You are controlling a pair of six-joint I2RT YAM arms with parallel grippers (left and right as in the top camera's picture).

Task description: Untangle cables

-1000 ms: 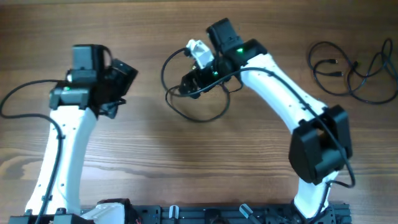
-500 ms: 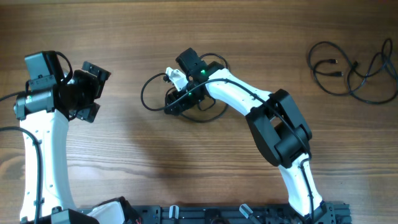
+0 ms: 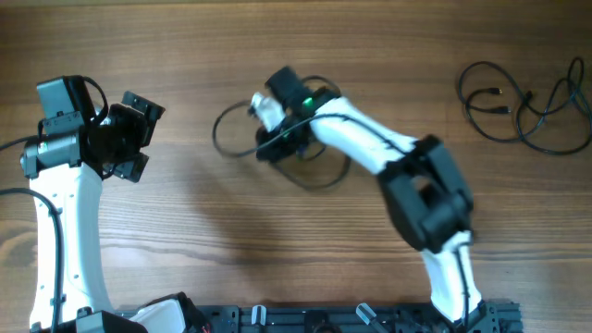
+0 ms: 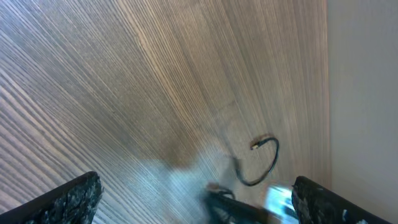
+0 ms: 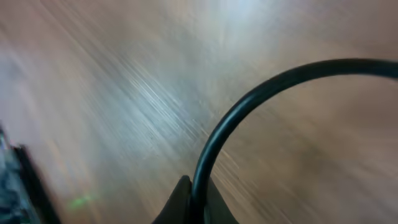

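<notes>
The cables [image 3: 314,171] lie as a small black tangle with loose loops at the middle of the table, one loop [image 3: 220,134] spreading left. My right gripper [image 3: 276,141] is down in the tangle. In the right wrist view, my right gripper [image 5: 196,202] is shut on one black cable [image 5: 249,99] that arcs up and to the right. My left gripper [image 3: 148,137] hangs open well to the left of the tangle, with nothing in it. The left wrist view shows its fingers [image 4: 68,199] wide apart and a cable end [image 4: 266,163] with a small plug beyond them.
A second group of loose black cables [image 3: 518,106] lies at the far right of the wooden table [image 3: 277,240]. The black base rail [image 3: 351,319] runs along the front edge. The right arm [image 3: 425,194] stretches across the middle right.
My right gripper has shut on a cable in the tangle, and the loops have shifted slightly. The left arm swung left a second ago and has since stayed still.
</notes>
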